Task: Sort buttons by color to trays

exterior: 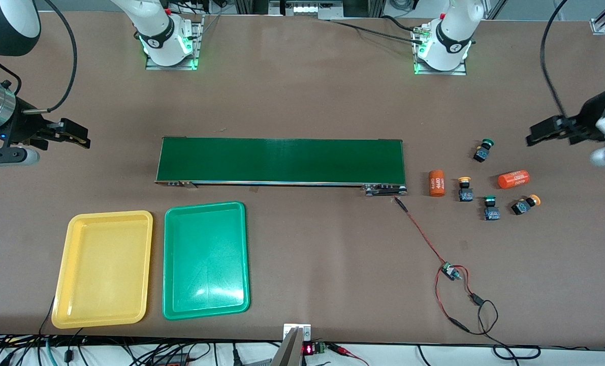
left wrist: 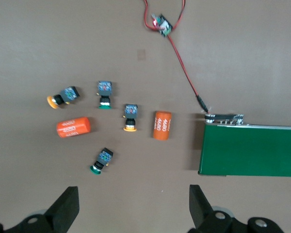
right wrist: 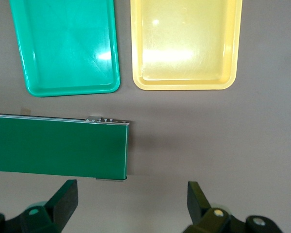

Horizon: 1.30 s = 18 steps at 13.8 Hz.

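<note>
Both sets of fingers spread wide, holding nothing: left gripper point(exterior: 531, 138) hung at 3 o'clock of upper green-capped button point(exterior: 483, 150), best approached straight down; right gripper point(exterior: 81, 138) waited over bare table at 11 o'clock of yellow tray point(exterior: 73, 223)

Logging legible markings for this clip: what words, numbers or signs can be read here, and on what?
"4680", printed twice in white: orange cylinder nearest the conveyor belt.
White print on the second orange cylinder: looks like the same number, too blurred to confirm.
Round logo on each robot base: too small to read.
Red lit display at the table edge: unreadable.
Buttons, trays: no text visible.
</note>
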Motion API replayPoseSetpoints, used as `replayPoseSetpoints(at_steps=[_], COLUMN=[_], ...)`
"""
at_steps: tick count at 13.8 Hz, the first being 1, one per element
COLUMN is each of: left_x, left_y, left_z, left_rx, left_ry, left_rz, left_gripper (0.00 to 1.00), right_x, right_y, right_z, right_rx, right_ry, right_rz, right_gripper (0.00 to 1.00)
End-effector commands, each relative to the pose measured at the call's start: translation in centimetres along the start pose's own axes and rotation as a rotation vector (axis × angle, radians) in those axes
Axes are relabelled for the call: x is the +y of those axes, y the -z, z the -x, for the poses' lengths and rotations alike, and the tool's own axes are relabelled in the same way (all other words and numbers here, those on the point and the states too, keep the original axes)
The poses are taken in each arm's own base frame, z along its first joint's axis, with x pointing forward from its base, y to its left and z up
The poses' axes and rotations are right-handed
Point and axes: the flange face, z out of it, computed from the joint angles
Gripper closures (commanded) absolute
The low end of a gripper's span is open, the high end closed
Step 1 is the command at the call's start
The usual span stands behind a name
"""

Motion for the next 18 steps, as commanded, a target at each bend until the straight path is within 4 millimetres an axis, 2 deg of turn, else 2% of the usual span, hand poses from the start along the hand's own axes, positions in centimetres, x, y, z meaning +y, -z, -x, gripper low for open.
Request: replayPoseSetpoints(at_steps=[1, 4, 6, 9, 14, 18], left_x=[3.3, 3.5, 3.4, 2.9, 5.6, 5.7], left_y=[-5.2, -10.7, -14.0, -21.5, -25.2, -25.4], left_z=[-2.9, -6.4, -7.8, -7.7, -6.6, -6.9], left_rx=[-0.08, -0.085, -0.086, -0.081, -0.144, -0.14], left_ry=[-0.042, -0.056, -0.059, -0.069, -0.096, -0.057], left_rz=[-0.023, -0.004, -0.016, -0.013, -0.011, -0.007], left_gripper=[0.0, 0.0, 0.0, 0.0, 0.0, 0.0], right_x=[-0.5, -0.4, -0.3, -0.2, 0.0, 0.2], right_y=[-0.1, -0.1, 0.0, 0.0, 0.0, -0.1], right_z=[0.3, 0.3, 0.4, 0.4, 0.4, 0.3], right_rx=[0.001, -0.002, -0.002, -0.002, -0.001, -0.002], right_ry=[0.0, -0.002, -0.005, -0.003, -0.008, -0.012], right_rz=[0.011, 0.013, 0.013, 0.013, 0.012, 0.012], right_gripper=[0.0, 0.0, 0.0, 0.0, 0.0, 0.0])
